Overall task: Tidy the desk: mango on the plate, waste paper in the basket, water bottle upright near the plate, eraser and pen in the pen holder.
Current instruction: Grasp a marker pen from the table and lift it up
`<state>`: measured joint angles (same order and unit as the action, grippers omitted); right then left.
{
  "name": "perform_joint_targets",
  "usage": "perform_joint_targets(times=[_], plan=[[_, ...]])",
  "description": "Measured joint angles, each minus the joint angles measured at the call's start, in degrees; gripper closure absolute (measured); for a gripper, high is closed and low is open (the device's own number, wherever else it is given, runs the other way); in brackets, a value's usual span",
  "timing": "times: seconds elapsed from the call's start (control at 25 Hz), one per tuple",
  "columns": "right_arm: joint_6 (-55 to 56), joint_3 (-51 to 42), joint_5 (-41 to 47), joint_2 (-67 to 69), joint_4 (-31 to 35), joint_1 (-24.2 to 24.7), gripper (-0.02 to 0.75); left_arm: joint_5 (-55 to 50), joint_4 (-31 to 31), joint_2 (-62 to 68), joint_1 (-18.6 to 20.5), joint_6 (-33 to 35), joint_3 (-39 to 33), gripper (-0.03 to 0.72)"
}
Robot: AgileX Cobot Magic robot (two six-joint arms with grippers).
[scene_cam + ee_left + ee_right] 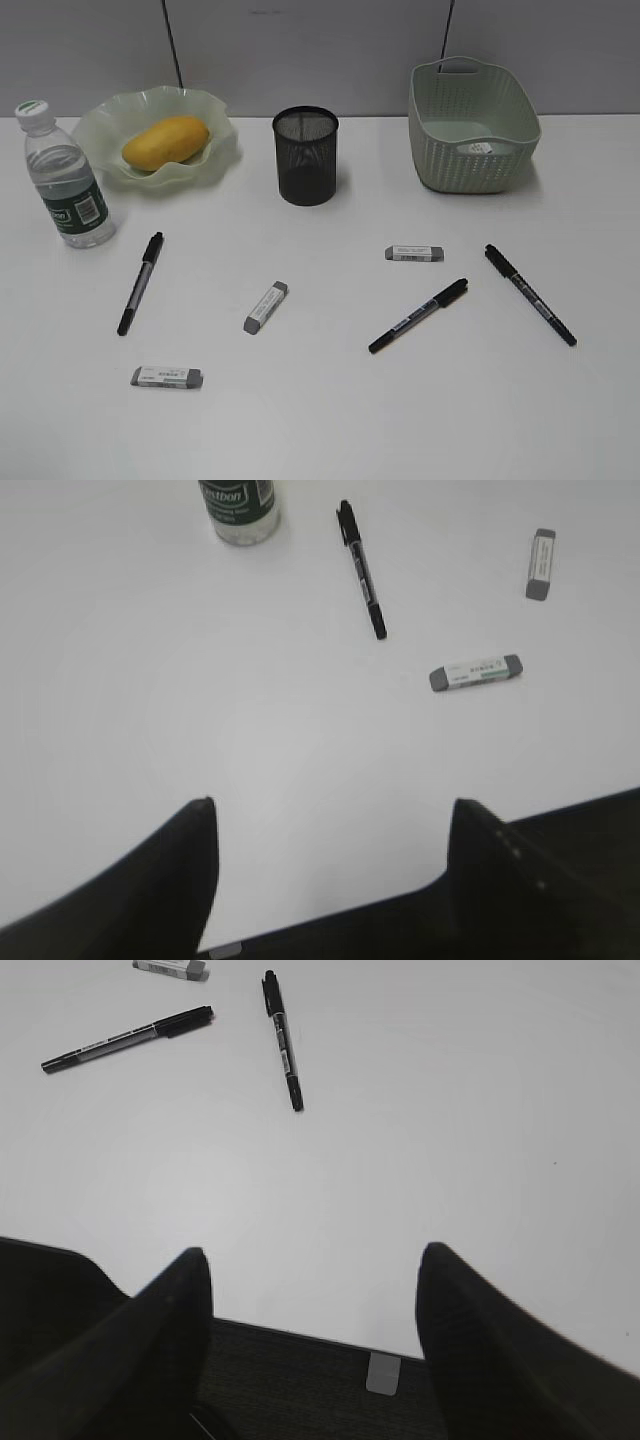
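Three pens and three erasers lie loose on the desk (330,420); the mango (166,141) sits on the plate (215,105), and the water bottle (66,189) stands at its 8 o'clock. Both grippers, left (332,810) and right (314,1260), hang open and empty. You start with the eraser (476,672) at 1 o'clock of the left gripper. Come straight down. Lots of room. Carry it to the pen holder (306,156).

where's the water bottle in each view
Exterior view: the water bottle stands upright at far left, beside the plate.
Left wrist view: only its lower part shows at the top edge.
Right wrist view: not in it.
Shared landmark: the leftmost pen, lying just right of the bottle in both views.
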<state>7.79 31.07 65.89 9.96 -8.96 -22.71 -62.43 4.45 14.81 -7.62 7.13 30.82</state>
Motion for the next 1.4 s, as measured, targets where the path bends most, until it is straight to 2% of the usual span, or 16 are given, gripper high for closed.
perform_joint_targets(times=[0.56,0.92,1.12,1.4], plan=[[0.0,-0.06,-0.24,0.0,0.0,0.0,0.227,0.85,0.47,-14.84,0.0,0.18,-0.38,0.168],[-0.06,0.17,-0.31,0.89,0.0,0.0,0.227,0.83,0.62,-15.14,0.0,0.18,-0.43,0.169],[-0.06,3.4,-1.62,9.2,0.0,0.0,0.227,0.83,0.76,-15.14,0.0,0.23,-0.43,0.174],[-0.06,8.87,-5.88,30.14,-0.24,0.0,0.228,0.83,0.76,-15.14,0.0,0.23,-0.43,0.188]])
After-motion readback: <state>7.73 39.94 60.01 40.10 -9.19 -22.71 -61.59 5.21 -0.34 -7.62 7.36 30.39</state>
